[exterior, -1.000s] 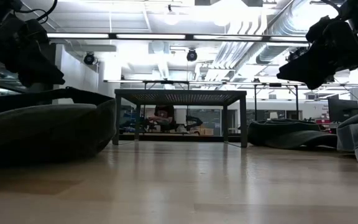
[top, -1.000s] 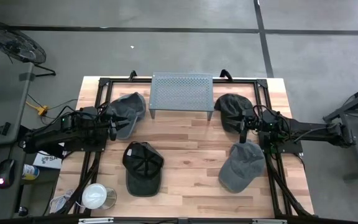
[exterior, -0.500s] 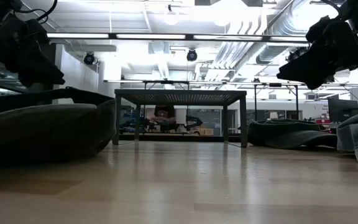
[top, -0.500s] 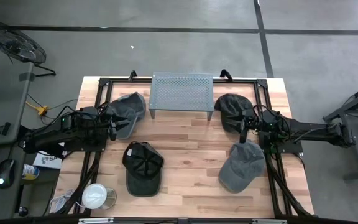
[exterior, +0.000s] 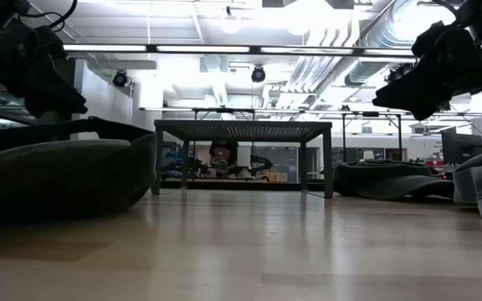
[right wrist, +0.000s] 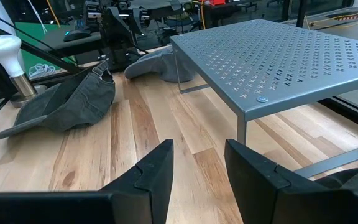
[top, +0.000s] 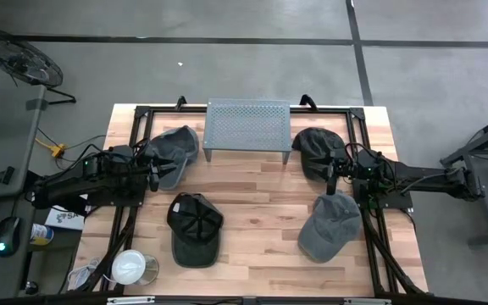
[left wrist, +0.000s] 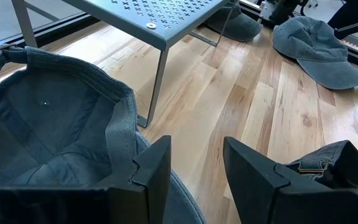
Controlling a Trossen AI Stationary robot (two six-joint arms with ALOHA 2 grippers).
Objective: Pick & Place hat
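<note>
Four caps lie on the wooden table. A grey cap (top: pixel 173 152) rests upside down at the far left, showing its inside (left wrist: pixel 48 137) in the left wrist view. A dark cap (top: pixel 312 148) sits far right, a black cap (top: pixel 194 227) near the middle, a grey cap (top: pixel 329 227) near right. My left gripper (top: pixel 154 175) hovers open just above the far-left cap's near side (left wrist: pixel 194 180). My right gripper (top: pixel 332 172) hangs open beside the dark cap (right wrist: pixel 197 180).
A grey perforated metal stand (top: pixel 246 127) stands at the far middle of the table, between the two far caps. A white round object (top: pixel 129 267) sits at the near left corner. Bare wood (top: pixel 261 195) lies between the arms.
</note>
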